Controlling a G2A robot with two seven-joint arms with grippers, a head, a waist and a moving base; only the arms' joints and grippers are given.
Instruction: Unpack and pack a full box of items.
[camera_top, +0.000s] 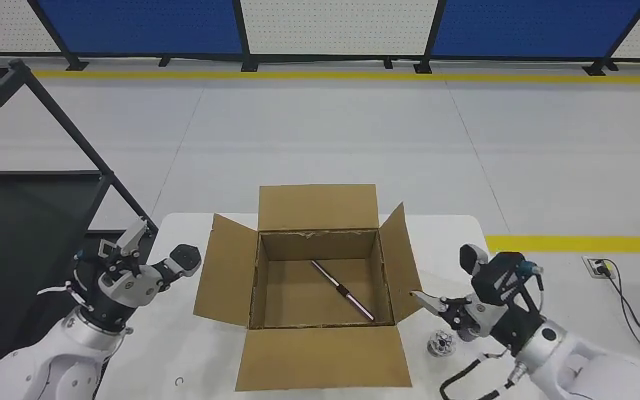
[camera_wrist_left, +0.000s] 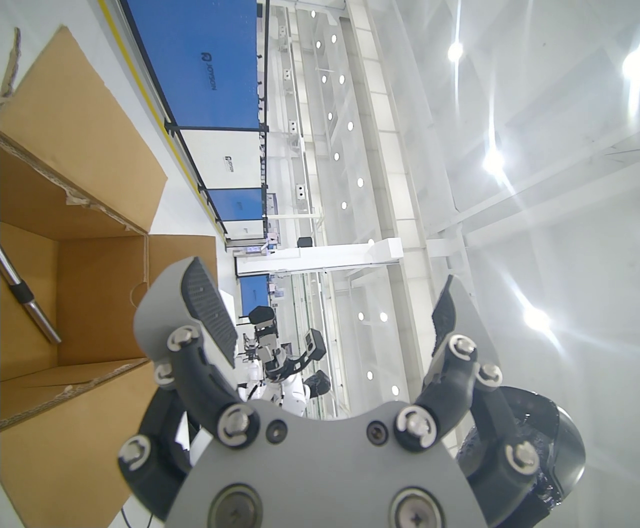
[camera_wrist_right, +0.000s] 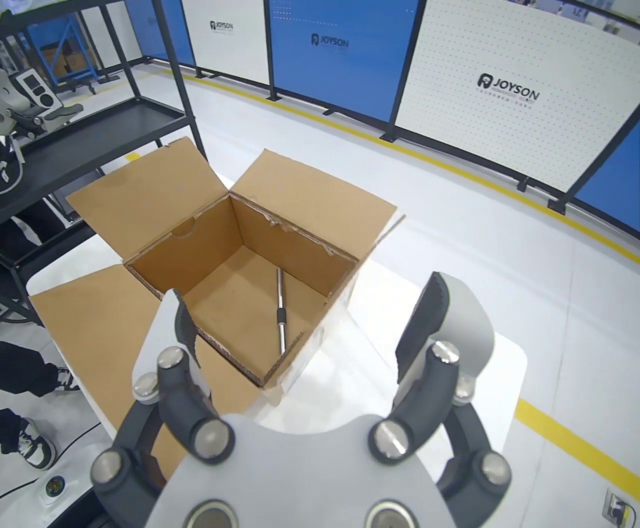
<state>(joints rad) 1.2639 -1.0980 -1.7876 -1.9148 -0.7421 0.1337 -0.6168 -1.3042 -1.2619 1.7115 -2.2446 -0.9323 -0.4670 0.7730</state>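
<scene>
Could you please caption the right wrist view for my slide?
Open right gripper faces an open brown cardboard box containing one slim metal rod.

The left gripper (camera_wrist_left: 325, 295) gapes empty beside the open box (camera_wrist_left: 85, 130), a metal rod (camera_wrist_left: 31, 304) lying inside.

The box (camera_top: 318, 245) gapes upward, its four flaps (camera_top: 325, 358) splayed outward over the table (camera_top: 205, 350). A rod (camera_top: 342, 290) crosses the floor's right half; the left half lies bare. A rack (camera_top: 45, 215) stands left, beside the table.
</scene>
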